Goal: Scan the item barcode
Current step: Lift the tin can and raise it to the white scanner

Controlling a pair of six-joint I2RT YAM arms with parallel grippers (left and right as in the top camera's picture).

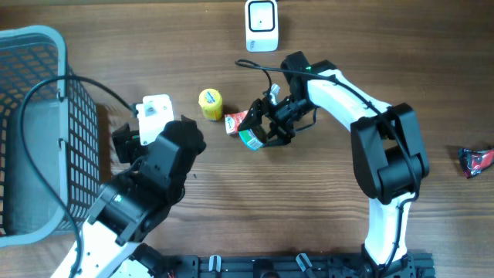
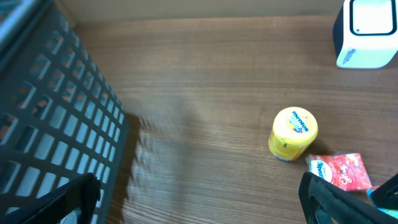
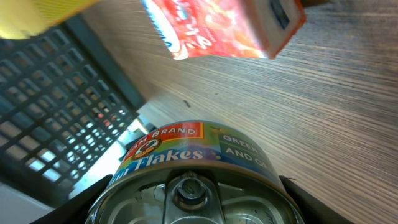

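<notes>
A grey mesh basket [image 1: 35, 116] was seen at the far left. Beside it, the left gripper [image 2: 199, 208] was held spread wide above the table [image 1: 309, 224], with nothing between its fingers. Next along, a yellow tub [image 1: 210, 103] was stood upright, and a red packet [image 1: 235, 122] was laid just beside it. Right by that packet, the can [image 1: 248, 139], labelled "Flakes", was found clamped in the right gripper [image 1: 261, 131], a finger pressed to each side and the lid turned toward the wrist camera. The white scanner [image 1: 262, 25] was set well apart, up near the table's far edge. A red wrapper [image 1: 476, 160] was left at the far right.
</notes>
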